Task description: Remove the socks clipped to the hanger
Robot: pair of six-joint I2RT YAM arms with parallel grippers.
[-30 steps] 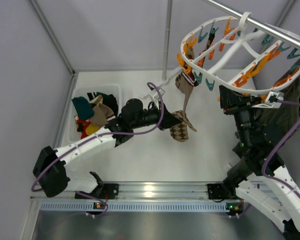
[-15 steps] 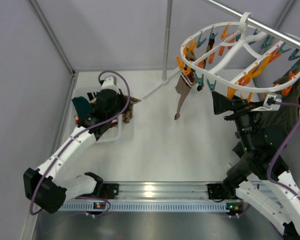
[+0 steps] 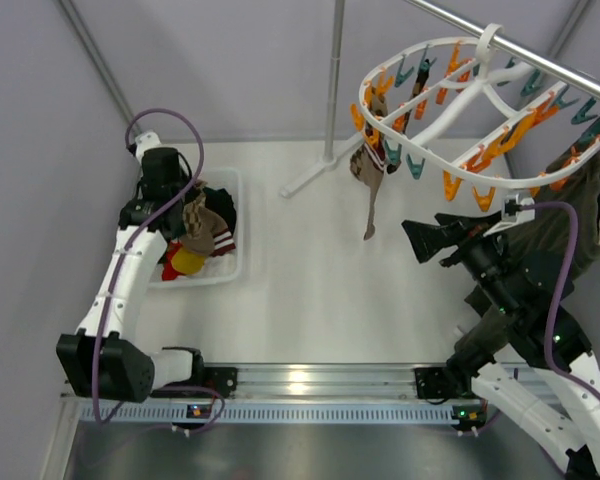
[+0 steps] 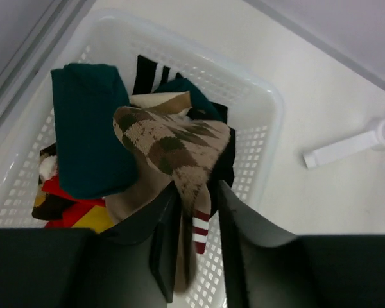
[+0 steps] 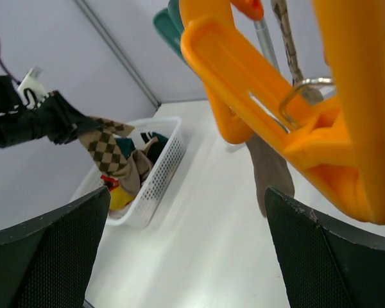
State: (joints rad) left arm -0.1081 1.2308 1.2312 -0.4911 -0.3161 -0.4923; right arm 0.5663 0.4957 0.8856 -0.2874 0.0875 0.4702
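Observation:
The white oval hanger [image 3: 364,100] hangs from a rail at the upper right, ringed with orange and teal clips. A plain brown sock [image 3: 369,195] [image 5: 269,170] dangles from its left rim, and a patterned one [image 3: 416,88] is clipped higher up. My left gripper [image 3: 187,213] [image 4: 196,247] is over the white basket [image 3: 242,232] [image 4: 270,109]. Its fingers stand apart, and an argyle sock [image 4: 176,144] [image 5: 105,152] hangs loosely between them. My right gripper [image 3: 425,244] [image 5: 189,253] is wide open and empty, below the hanger and right of the brown sock. An orange clip [image 5: 276,96] fills its view.
The basket holds several socks, among them a dark teal one [image 4: 86,128]. A metal rail [image 3: 550,66], an upright pole [image 3: 333,80] and the stand's white foot [image 3: 305,180] are at the back. A dark green garment [image 3: 572,215] hangs at the right, behind my right arm.
My left arm carried the argyle sock from the table's middle to the basket, and its jaws have parted. My right gripper opened wide and dropped back from the hanger's clips.

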